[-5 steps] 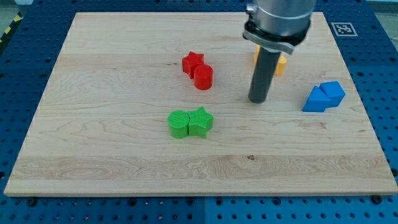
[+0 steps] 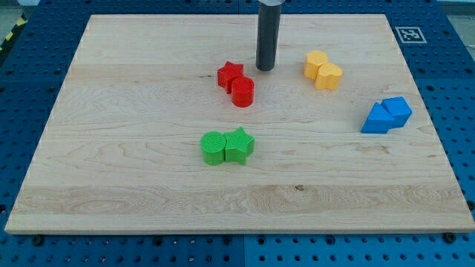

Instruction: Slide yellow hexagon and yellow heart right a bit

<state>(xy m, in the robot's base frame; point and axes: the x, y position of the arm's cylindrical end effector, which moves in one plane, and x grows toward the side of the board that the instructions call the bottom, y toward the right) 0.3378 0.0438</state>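
Since the earlier frame, you see my tip point(image 2: 266, 68) moved up-left on the wooden bench point(image 2: 148, 193); the yellow hexagon point(image 2: 315, 64) and yellow heart point(image 2: 329, 76) sit to its right. It carries no hand. Blue pegboard point(image 2: 460, 111) surrounds the bench.

On the table point(image 2: 133, 200), my tip point(image 2: 266, 69) stands upper centre, between the red star point(image 2: 230, 74) on its left and the yellow hexagon point(image 2: 316, 64) on its right, touching neither. The yellow heart point(image 2: 330, 76) touches the hexagon's lower right. The red cylinder point(image 2: 243, 93) sits just below the star. The green cylinder point(image 2: 214, 147) and green star point(image 2: 240, 144) touch at centre. Two blue blocks point(image 2: 386, 116) touch at far right.
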